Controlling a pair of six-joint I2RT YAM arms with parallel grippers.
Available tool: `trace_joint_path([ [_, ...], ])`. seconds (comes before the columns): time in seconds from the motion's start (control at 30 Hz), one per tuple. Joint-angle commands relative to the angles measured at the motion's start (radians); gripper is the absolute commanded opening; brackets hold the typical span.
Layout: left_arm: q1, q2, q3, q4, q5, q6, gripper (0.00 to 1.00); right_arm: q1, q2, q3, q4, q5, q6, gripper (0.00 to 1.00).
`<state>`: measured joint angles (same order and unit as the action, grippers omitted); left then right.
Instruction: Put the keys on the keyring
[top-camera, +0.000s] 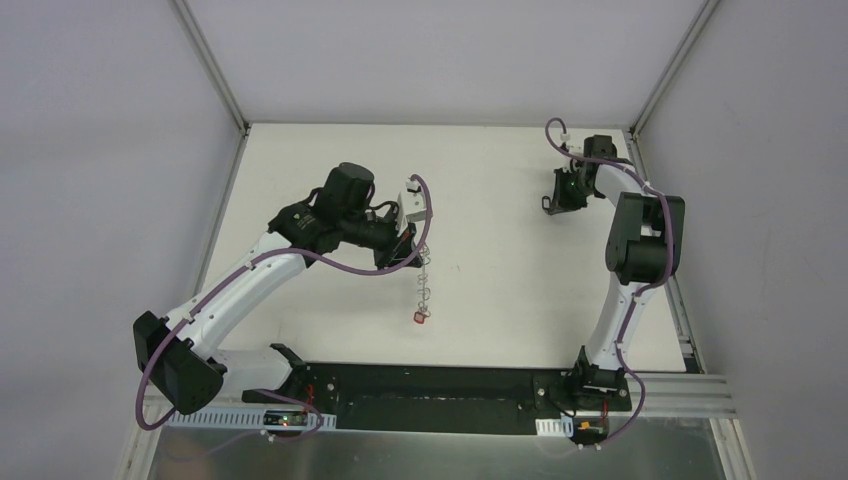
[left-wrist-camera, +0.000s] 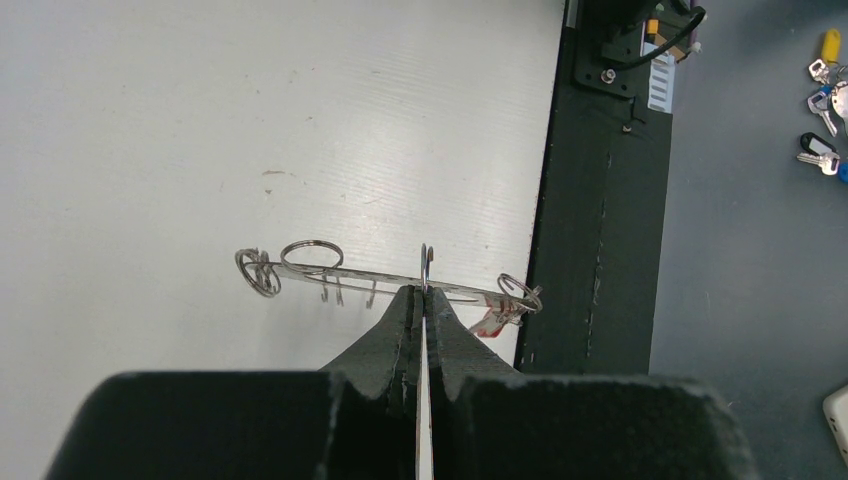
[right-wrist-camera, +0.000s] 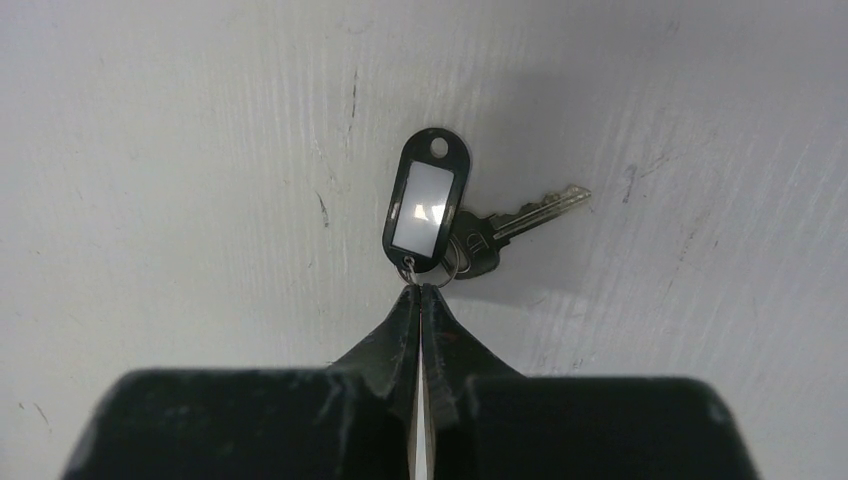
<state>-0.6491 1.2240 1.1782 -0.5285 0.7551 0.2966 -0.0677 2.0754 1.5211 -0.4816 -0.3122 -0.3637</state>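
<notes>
Right gripper (right-wrist-camera: 420, 291): pinched shut on the loop of the black-tagged key (right-wrist-camera: 424, 205), which lies on the tabletop (right-wrist-camera: 150, 150). Left gripper (left-wrist-camera: 424, 296): clamped on the keyring (left-wrist-camera: 330, 272), held edge-on, red key (left-wrist-camera: 490, 322) apparently hanging from it. I judge the black-tagged key not yet threaded.

Grey keyring (left-wrist-camera: 350, 274), silver key (right-wrist-camera: 500, 228), white table (top-camera: 520, 260)
</notes>
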Motion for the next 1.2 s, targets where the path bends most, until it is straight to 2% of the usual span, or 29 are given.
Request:
trace_joint_path([
  [0.0,-0.014,-0.005,-0.005,0.033,0.039,0.012,0.00,0.002,-0.071,-0.021,-0.016,-0.022,-0.043,0.00],
  [0.43,-0.014,0.006,0.027,-0.005,0.009,0.043,0.00,0.029,-0.315,-0.181,-0.077,-0.225,-0.188,0.00],
  [0.83,-0.013,0.084,0.117,-0.102,-0.014,0.085,0.00,0.104,-0.481,-0.296,-0.049,-0.423,-0.269,0.00],
  [1.17,0.009,0.094,0.164,-0.104,-0.001,0.069,0.00,0.130,-0.571,-0.332,0.007,-0.733,-0.272,0.00],
])
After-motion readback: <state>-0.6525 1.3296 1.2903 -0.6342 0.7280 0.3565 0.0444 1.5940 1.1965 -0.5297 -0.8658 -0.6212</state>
